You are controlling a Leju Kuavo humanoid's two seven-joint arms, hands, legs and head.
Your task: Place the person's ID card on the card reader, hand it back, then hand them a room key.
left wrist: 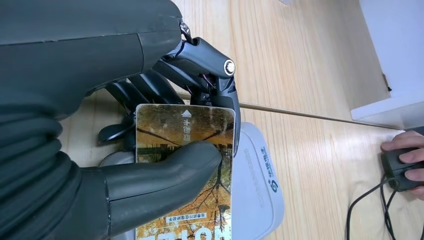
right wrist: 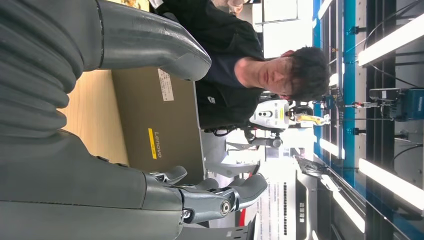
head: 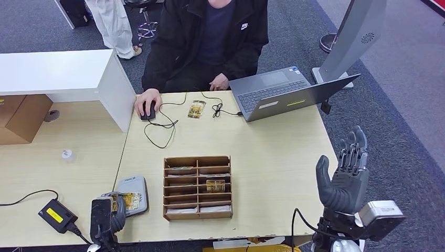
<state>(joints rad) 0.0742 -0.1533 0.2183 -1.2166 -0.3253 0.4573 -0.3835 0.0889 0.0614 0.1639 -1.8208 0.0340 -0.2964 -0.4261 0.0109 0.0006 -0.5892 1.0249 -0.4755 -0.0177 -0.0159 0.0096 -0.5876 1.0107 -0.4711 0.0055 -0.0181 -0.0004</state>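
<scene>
1. Left hand [left wrist: 150,165] is gripping the card [left wrist: 185,170], thumb pressed on top, right over the grey reader [head: 132,193] at the desk's [head: 273,157] near edge.
2. Right hand [head: 343,176] is up beside the desk, fingers spread, holding nothing.
3. Key tray [head: 198,187] sits mid-desk; person's hand [head: 147,103] is on the mouse [head: 149,111].

You see the ID card [left wrist: 185,165], printed with a yellow-brown autumn tree scene and white lettering, held in your left hand over the card reader [left wrist: 260,180], a pale grey rounded pad with a small logo that sits on the wooden table near its front edge. Room key cards [head: 215,185] of the same golden print lie in a slot of the brown compartment tray [head: 198,187] just beside the reader.
</scene>
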